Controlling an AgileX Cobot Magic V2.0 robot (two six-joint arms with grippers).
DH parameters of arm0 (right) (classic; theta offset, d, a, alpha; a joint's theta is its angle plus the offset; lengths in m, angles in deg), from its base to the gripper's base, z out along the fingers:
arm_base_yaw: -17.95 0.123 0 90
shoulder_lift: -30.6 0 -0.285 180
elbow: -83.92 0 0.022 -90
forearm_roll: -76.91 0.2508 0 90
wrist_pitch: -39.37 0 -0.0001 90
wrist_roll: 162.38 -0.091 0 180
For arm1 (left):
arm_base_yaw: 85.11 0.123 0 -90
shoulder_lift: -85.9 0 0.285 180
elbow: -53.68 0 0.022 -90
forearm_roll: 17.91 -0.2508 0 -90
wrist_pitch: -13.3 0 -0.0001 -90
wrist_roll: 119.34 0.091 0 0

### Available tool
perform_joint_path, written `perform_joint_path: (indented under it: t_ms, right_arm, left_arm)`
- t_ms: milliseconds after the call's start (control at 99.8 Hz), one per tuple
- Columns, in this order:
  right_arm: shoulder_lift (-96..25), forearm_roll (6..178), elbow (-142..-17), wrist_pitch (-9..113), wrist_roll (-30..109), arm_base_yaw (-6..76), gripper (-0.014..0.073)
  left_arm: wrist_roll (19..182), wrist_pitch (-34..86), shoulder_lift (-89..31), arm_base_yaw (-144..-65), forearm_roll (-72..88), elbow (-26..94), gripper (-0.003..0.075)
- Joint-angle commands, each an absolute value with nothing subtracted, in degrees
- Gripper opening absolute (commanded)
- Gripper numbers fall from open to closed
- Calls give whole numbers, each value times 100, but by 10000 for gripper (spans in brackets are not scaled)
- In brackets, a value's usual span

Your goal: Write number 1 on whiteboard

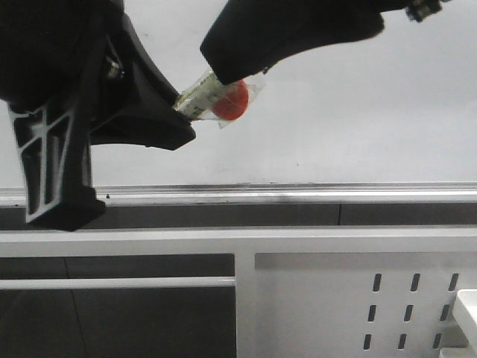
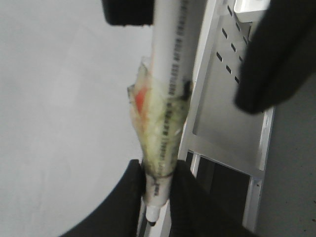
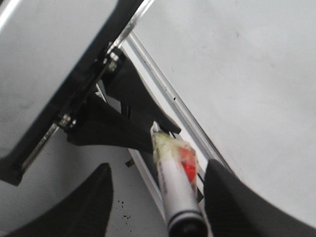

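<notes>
The whiteboard (image 1: 358, 112) fills the back of the front view, with its silver ledge (image 1: 298, 195) along the lower edge. No number 1 shows on it. My left gripper (image 1: 175, 112) (image 2: 158, 168) is shut on a white marker (image 2: 170, 59) just behind its tip, which points toward the ledge. Yellowed tape and a red blob (image 1: 232, 101) wrap the marker's middle. My right gripper (image 1: 223, 67) (image 3: 159, 165) comes in from the upper right and is open, its fingers (image 3: 94, 207) straddling the marker's black rear end (image 3: 185, 227) without closing on it.
Below the ledge run white frame rails (image 1: 149, 240) over dark gaps. A white perforated metal panel (image 1: 410, 298) sits at the lower right, with a white object (image 1: 468, 309) at the right edge. Small dark specks (image 3: 118, 205) dot a pale surface.
</notes>
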State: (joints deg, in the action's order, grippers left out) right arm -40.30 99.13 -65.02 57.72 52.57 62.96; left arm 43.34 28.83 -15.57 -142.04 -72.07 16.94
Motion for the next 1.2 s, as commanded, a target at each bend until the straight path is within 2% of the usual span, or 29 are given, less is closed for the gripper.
perform_joint_path:
  t_ms: [0, 130, 150, 301, 371, 441, 611, 661, 902, 1112, 1192]
  right_arm:
    - [-3994, 9977, -6764, 5348, 5346, 6297, 273]
    - [-4135, 9931, -6764, 5374, 5346, 6228, -49]
    - [-4156, 9931, -6764, 5374, 5346, 6225, -76]
    - [-4265, 9948, -6764, 5450, 5334, 6214, -71]
    - [-4280, 9948, -6764, 5476, 5334, 6214, -71]
    - [-4280, 9948, -6764, 5485, 5334, 6214, -71]
    - [-4260, 10057, -6764, 5485, 5334, 6214, -71]
    - [-4260, 10057, -6764, 5485, 5334, 6214, -71]
    - [-3971, 9997, -6741, 5411, 5334, 6210, -71]
    - [-3412, 9995, -6372, 5379, 5033, 5844, -71]
    - [-3059, 9995, -6057, 5279, 4994, 5727, -71]
  left_arm:
    - [4278, 2751, -1715, -14250, -7204, 1886, -20]
    - [4278, 2751, -1715, -14250, -7451, 1886, -20]
    - [4278, 2751, -1715, -14250, -7464, 1886, -20]
    - [4278, 2777, -1715, -14250, -7491, 1886, -18]
    - [4278, 2777, -1743, -14250, -7491, 1886, 8]
    - [4278, 2777, -1781, -14250, -7491, 1886, 85]
    - [4215, 2785, -1932, -14250, -7491, 1886, 386]
    - [4215, 2869, -1978, -14250, -7491, 1886, 431]
    - [4215, 3407, -2503, -14250, -6768, 1886, 441]
    - [4204, 3474, -3526, -14250, -5833, 1867, 440]
    - [4141, 3503, -3975, -14250, -5607, 1801, 386]
